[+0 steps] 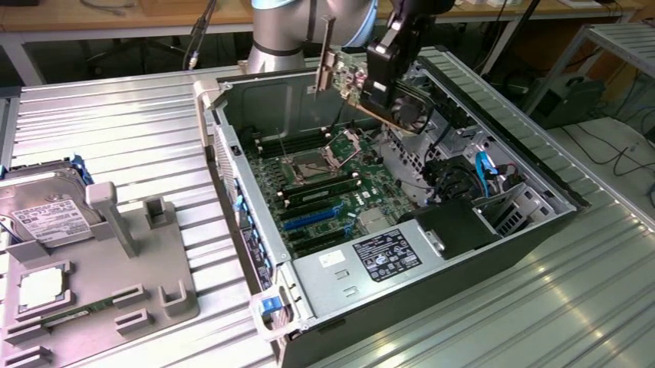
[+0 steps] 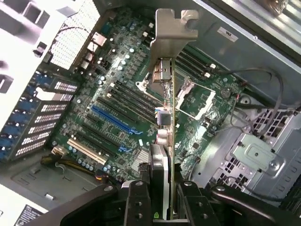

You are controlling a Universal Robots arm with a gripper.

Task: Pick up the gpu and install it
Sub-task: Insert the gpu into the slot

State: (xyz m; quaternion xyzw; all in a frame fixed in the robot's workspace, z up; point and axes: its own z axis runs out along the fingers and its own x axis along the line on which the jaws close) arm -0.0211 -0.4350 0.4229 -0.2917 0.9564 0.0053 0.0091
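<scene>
The pincer [image 1: 387,90] was pinching the gpu [image 1: 351,80], one black finger on each flat face of the card. In the wrist view the pincer [image 2: 163,207] gripped the gpu [image 2: 164,75] near its middle. The card ran edge-on away from the camera, with its silver bracket at the far end.

In the exterior view the gpu hung in the air, tilted, over the far end of the open computer case [image 1: 256,199], clear of the parts inside. Its bracket sat at about ten o'clock from the pincer and its dark cooler at about four o'clock.

Under the card lay the motherboard [image 1: 317,184], at roughly seven o'clock from the pincer in the exterior view. The wrist view showed the motherboard [image 2: 117,94] behind the card, with a long blue slot [image 2: 113,120] and several black slots lying parallel, all unfilled. The open processor socket [image 1: 307,162] sat near the middle of the board. The power supply [image 1: 379,257], with its dark label, lay at about five o'clock from the socket.

The robot arm [image 1: 281,31] rose at twelve o'clock from the case. Well apart, at nine o'clock from the case on the ribbed metal table [image 1: 123,130], stood a grey fixture [image 1: 153,291]. A hard drive [image 1: 46,207] with a white label lay against its far edge.
</scene>
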